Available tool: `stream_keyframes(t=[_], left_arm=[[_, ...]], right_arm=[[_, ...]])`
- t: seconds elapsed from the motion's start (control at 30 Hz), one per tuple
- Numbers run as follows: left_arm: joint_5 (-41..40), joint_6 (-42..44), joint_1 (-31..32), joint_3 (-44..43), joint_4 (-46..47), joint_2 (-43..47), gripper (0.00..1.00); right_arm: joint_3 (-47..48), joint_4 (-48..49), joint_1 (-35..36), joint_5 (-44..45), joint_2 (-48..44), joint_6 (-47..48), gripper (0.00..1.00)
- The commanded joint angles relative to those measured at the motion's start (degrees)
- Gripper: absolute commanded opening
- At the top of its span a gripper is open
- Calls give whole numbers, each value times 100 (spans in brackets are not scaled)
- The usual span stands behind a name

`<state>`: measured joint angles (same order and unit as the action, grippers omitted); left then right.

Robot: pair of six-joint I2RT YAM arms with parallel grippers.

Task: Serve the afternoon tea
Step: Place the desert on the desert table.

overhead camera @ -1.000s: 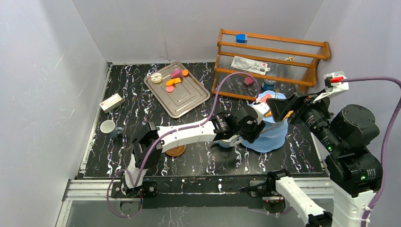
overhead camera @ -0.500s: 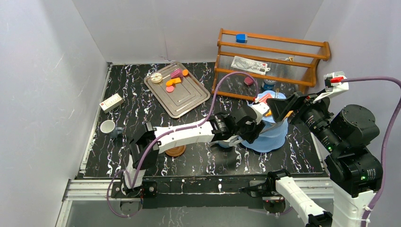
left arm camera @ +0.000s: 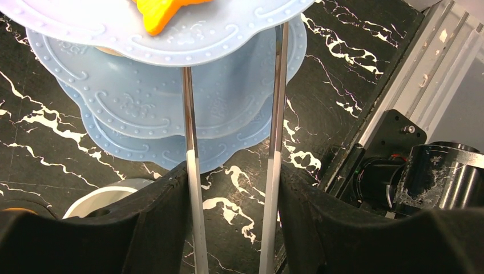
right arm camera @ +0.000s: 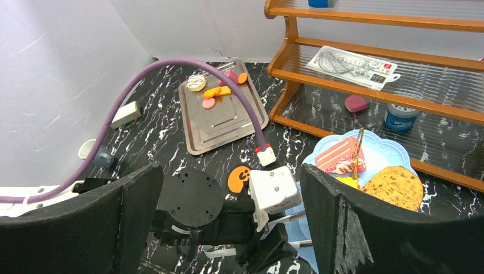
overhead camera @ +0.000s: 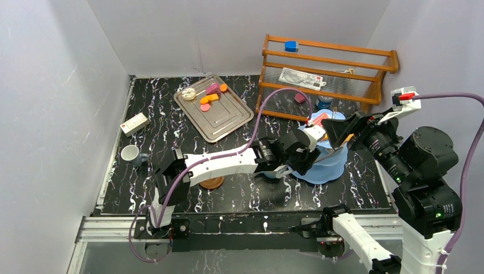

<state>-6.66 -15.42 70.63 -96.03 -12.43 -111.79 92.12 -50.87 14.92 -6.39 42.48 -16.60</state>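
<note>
**Left hand**: pinching the tongs, one metal arm against each inner finger face. The tong arms stand apart and run straight out toward the stand. Their tips pass out of sight at the rim of a tier that carries an orange pastry. The arm reaches low across the bench from near left to right, and the hand sits just beside the stand's left side.

**Right hand**: fingers spread wide with nothing between them, held high above the stand's right side.

**Stand**: upright on the right part of the bench, in front of the wooden rack. The top tier holds a pink cake and a cookie, one on each side of the centre rod.

**Tray**: far centre of the bench, well apart from the stand. Several pastries lie grouped at its far left corner (orange, pink and pale pieces).

**Mug**: a grey mug, white inside, stands at the left edge.

**Saucer**: near side, left of centre, partly under the left arm.

**Unresolved**: a white rim shows beside the left finger, near the stand's base. It may be a cup, but the view crops it too closely to tell.
</note>
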Motion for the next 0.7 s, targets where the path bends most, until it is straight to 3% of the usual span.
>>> stream_keyframes(t=[0.0, 0.67], left_arm=[[-81, 46, 38, -24, 195, 448, 52], [44, 101, 47, -54, 66, 466, 51]], right_arm=[[184, 308, -4, -54, -21, -45, 99], [201, 280, 2, -44, -64, -54, 99]])
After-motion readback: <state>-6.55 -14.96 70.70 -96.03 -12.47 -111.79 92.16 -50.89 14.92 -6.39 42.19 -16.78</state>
